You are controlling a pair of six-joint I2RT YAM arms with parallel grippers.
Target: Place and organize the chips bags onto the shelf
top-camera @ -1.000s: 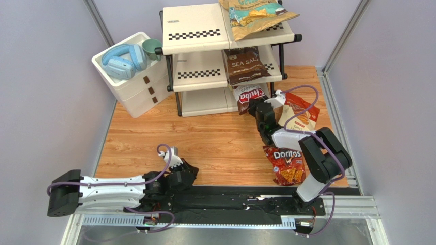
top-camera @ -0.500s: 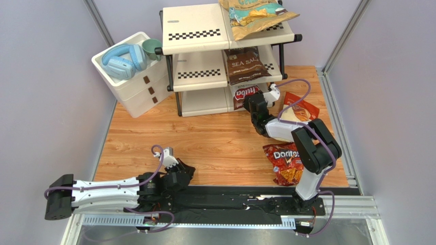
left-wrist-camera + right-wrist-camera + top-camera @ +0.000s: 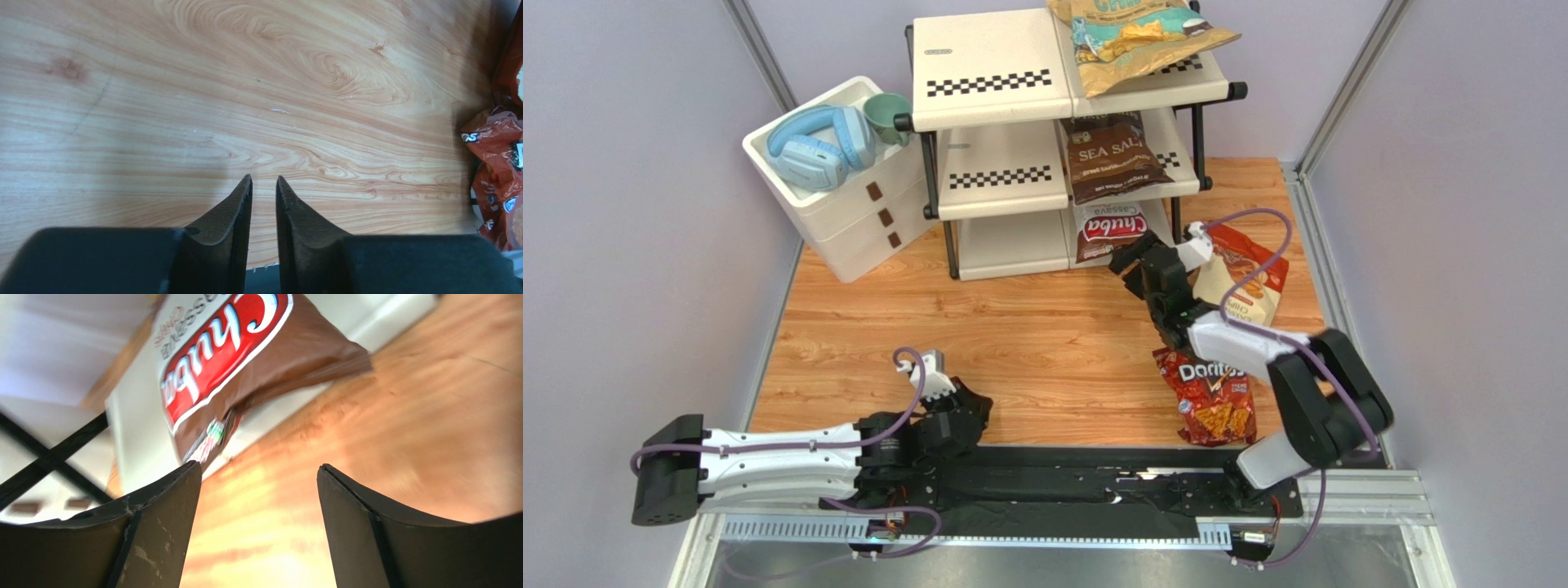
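The shelf (image 3: 989, 67) stands at the back. On its top tier lies a tan-and-teal chips bag (image 3: 1136, 37). The dark brown Sea Salt bag (image 3: 1112, 157) is on the middle tier, and the white-red Chuba bag (image 3: 1109, 230) (image 3: 227, 349) on the bottom tier (image 3: 132, 438). My right gripper (image 3: 1124, 259) (image 3: 259, 467) is open and empty just in front of the Chuba bag. A cream bag with a red-orange top (image 3: 1244, 279) and the red Doritos bag (image 3: 1210, 395) (image 3: 494, 184) lie on the table by the right arm. My left gripper (image 3: 974, 404) (image 3: 263, 179) hangs low over bare wood, its fingers slightly parted with nothing between them.
A white three-drawer box (image 3: 848, 202) left of the shelf carries blue headphones (image 3: 811, 145) and a green cup (image 3: 887, 116). A black rail (image 3: 1075, 472) runs along the near edge. Grey walls close in both sides.
My right gripper has opened and let go of the Chuba bag, which now lies on the bottom tier, and it has drawn back a little. The left fingers have parted slightly.
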